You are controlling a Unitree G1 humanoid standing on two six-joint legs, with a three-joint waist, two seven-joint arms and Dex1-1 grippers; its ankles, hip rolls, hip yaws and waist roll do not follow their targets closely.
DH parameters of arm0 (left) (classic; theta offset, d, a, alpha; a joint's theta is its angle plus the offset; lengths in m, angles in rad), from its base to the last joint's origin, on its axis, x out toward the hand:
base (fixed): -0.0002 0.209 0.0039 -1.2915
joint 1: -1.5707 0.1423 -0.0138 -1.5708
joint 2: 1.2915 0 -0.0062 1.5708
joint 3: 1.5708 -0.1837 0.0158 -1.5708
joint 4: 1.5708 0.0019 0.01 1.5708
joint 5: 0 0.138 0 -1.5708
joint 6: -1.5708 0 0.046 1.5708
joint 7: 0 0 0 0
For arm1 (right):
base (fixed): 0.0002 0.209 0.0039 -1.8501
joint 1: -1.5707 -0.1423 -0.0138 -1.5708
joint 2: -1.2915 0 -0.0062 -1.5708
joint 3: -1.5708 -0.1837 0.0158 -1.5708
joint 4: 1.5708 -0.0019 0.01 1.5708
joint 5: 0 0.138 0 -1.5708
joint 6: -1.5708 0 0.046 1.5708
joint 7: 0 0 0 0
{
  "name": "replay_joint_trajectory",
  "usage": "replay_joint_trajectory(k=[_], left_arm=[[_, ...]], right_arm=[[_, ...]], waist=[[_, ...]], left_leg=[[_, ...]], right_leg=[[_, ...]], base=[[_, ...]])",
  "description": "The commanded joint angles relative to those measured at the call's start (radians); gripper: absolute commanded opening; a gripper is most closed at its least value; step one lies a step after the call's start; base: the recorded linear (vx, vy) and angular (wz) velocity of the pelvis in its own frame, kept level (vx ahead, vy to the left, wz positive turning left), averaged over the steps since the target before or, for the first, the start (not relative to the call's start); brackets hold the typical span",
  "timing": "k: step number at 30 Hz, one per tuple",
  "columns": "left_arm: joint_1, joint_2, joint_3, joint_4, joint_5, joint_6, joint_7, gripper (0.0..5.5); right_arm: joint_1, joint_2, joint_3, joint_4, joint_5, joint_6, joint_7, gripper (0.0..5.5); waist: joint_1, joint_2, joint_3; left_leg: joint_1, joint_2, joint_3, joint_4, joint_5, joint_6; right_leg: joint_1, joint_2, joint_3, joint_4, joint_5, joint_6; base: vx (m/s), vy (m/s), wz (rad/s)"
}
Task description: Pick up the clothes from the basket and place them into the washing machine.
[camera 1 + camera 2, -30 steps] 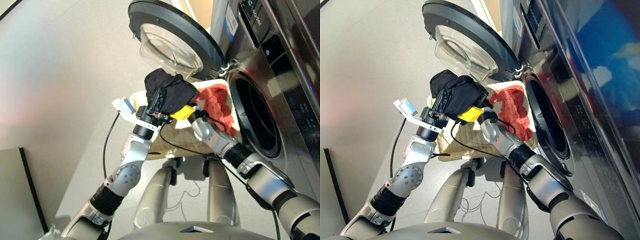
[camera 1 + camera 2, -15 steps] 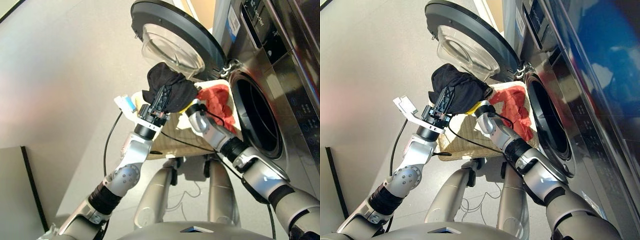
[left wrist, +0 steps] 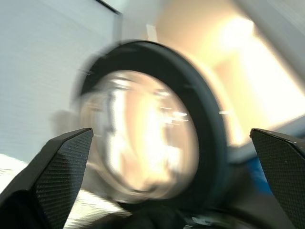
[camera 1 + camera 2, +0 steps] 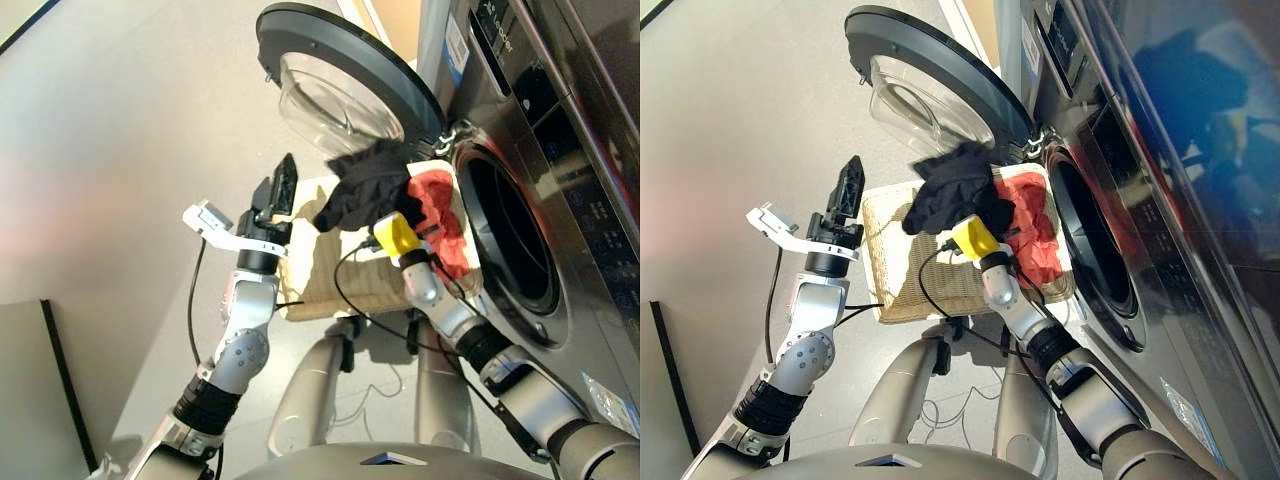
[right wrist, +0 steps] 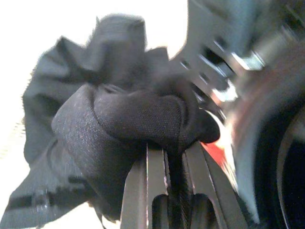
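Handed over since a second ago: black garment [image 4: 368, 190] now pinched by right end effector [image 5: 167, 150] at frame centre, above basket [image 4: 318, 270]; left end effector [image 4: 281, 190] spread, empty. Next, likely a swing rightward into washing machine [image 4: 510, 235].

Washing machine [image 4: 540, 150] at right, door [image 4: 345, 85] swung open to its left. Basket [image 4: 330, 270] just before porthole, below door. Red garment [image 4: 440, 215] in basket, machine side. Black garment [image 4: 370, 185] held above basket, left of porthole. Left gripper [image 4: 280, 190] left of basket.
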State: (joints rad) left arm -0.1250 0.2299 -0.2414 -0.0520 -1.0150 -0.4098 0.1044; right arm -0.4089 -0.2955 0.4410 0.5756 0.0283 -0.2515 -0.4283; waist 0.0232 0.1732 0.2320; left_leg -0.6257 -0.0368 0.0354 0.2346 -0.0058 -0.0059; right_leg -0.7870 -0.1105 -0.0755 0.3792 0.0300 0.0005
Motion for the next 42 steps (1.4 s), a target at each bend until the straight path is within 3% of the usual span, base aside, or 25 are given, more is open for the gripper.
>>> replay_joint_trajectory(k=[1,3,8,12,18,22,28,32,33,37,42], left_arm=[[0.003,0.01,0.05,0.081,0.133,-0.065,0.048,5.5],[0.012,0.007,0.055,0.203,0.194,-0.04,0.06,5.5],[0.004,0.009,0.045,0.353,0.309,-0.02,0.079,5.5],[-0.01,0.006,0.005,0.413,0.323,-0.011,0.073,5.5],[-0.01,0.035,-0.021,0.392,0.358,-0.003,0.063,5.5],[-0.016,0.061,-0.014,0.374,0.373,0.0,0.061,5.5],[-0.043,0.076,-0.015,0.41,0.385,0.01,0.073,5.5],[-0.051,0.078,-0.018,0.438,0.386,0.008,0.07,5.5],[-0.047,0.08,-0.014,0.463,0.394,0.007,0.071,5.5],[-0.058,0.078,-0.019,0.504,0.412,0.004,0.077,5.5],[-0.078,0.066,-0.01,0.528,0.412,-0.005,0.085,5.5]], right_arm=[[-0.033,0.036,-0.038,-0.073,0.056,-0.116,-0.036,0.0],[-0.019,0.04,-0.089,-0.05,0.125,-0.126,-0.041,0.0],[-0.04,0.056,-0.17,-0.016,0.234,-0.159,-0.061,0.0],[-0.112,0.082,-0.249,0.049,0.432,-0.199,-0.057,0.0],[-0.249,0.051,-0.35,0.124,0.539,-0.225,-0.083,0.0],[-0.352,-0.007,-0.404,0.181,0.586,-0.23,-0.101,0.0],[-0.517,-0.08,-0.507,0.206,0.707,-0.298,-0.161,0.0],[-0.587,-0.175,-0.544,0.192,0.69,-0.328,-0.208,0.0],[-0.616,-0.255,-0.565,0.169,0.654,-0.352,-0.255,0.0],[-0.631,-0.378,-0.606,0.15,0.599,-0.39,-0.338,0.0],[-0.553,-0.394,-0.665,0.196,0.604,-0.4,-0.36,0.0]], waist=[[-0.012,-0.029,-0.031],[-0.015,-0.028,-0.026],[-0.017,-0.02,-0.012],[-0.011,-0.005,0.015],[0.003,0.017,0.04],[0.012,0.029,0.052],[0.018,0.059,0.062],[0.025,0.072,0.065],[0.022,0.078,0.067],[0.014,0.076,0.067],[-0.014,0.063,0.067]], left_leg=[[-0.043,-0.002,0.031,0.046,-0.023,0.007],[-0.05,-0.001,0.031,0.047,-0.02,0.007],[-0.067,-0.002,0.032,0.045,-0.017,0.005],[-0.111,-0.003,0.036,0.072,-0.023,0.007],[-0.213,0.0,0.036,0.158,-0.052,0.013],[-0.289,0.003,0.037,0.237,-0.083,0.018],[-0.373,0.008,0.044,0.337,-0.118,0.019],[-0.402,0.012,0.058,0.382,-0.139,0.024],[-0.408,0.016,0.064,0.402,-0.149,0.025],[-0.412,0.021,0.067,0.424,-0.165,0.027],[-0.396,0.022,0.07,0.413,-0.169,0.028]], right_leg=[[0.064,0.021,0.029,-0.101,0.018,0.084],[0.058,0.02,0.028,-0.099,0.018,0.083],[0.039,0.016,0.031,-0.097,0.02,0.085],[-0.013,0.015,0.036,-0.065,0.013,0.084],[-0.116,0.017,0.044,0.023,-0.013,0.073],[-0.194,0.018,0.054,0.109,-0.042,0.067],[-0.292,0.019,0.078,0.224,-0.082,0.057],[-0.335,0.027,0.094,0.275,-0.097,0.055],[-0.354,0.031,0.107,0.297,-0.103,0.056],[-0.366,0.036,0.113,0.312,-0.112,0.059],[-0.352,0.043,0.114,0.3,-0.108,0.06]], base=[[0.0,0.0,0.0],[0.0,0.0,0.0],[0.0,0.0,0.0],[0.0,0.0,0.0],[0.0,0.0,0.0],[0.0,0.0,0.0],[0.0,0.0,0.0],[0.0,0.0,0.0],[0.0,0.0,0.0],[0.0,0.0,0.0],[0.0,0.0,0.0]])
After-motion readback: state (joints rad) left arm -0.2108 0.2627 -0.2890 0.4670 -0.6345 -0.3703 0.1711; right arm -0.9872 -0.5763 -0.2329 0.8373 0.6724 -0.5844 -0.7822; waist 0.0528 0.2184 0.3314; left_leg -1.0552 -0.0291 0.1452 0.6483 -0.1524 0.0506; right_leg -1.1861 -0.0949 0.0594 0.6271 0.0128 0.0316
